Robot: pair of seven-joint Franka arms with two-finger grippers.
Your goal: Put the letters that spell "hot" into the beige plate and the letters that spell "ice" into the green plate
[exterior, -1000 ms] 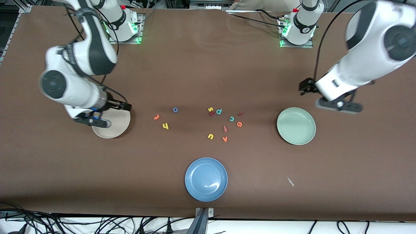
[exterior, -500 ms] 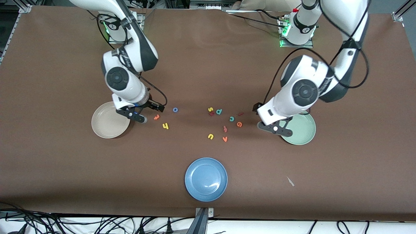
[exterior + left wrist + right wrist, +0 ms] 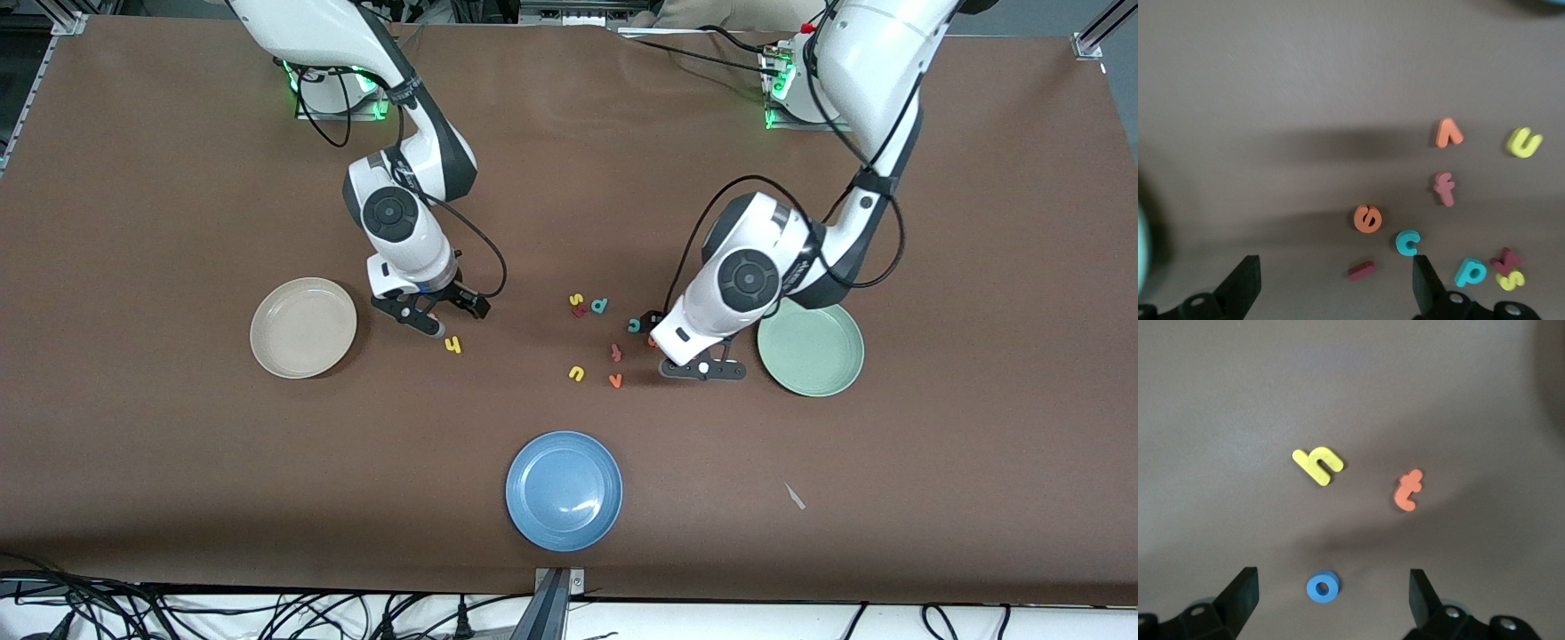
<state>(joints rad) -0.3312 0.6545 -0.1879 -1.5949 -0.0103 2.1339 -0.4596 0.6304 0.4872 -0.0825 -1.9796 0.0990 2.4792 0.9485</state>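
Note:
My right gripper (image 3: 1331, 603) hangs open over the blue o (image 3: 1323, 587), which lies on the table between its fingers. The yellow h (image 3: 1318, 465) and orange t (image 3: 1407, 491) lie close by. In the front view this gripper (image 3: 462, 304) hides the o and t; the h (image 3: 453, 345) shows. My left gripper (image 3: 1335, 290) is open over the dark red i (image 3: 1361, 270), with the teal c (image 3: 1407, 243) and orange e (image 3: 1367, 219) beside it. From the front, that gripper (image 3: 660, 322) sits beside the c (image 3: 634, 325). The beige plate (image 3: 303, 328) and green plate (image 3: 810, 345) hold nothing.
An empty blue plate (image 3: 564, 490) lies nearest the front camera. Other letters lie near the left gripper: orange v (image 3: 1448, 133), yellow u (image 3: 1523, 142), pink f-like letter (image 3: 1444, 188), teal p-shaped letter (image 3: 1470, 272), yellow s (image 3: 1509, 281).
Both arms have swung in from beside their plates toward the letters in the table's middle. Both grippers have stayed open and hold nothing.

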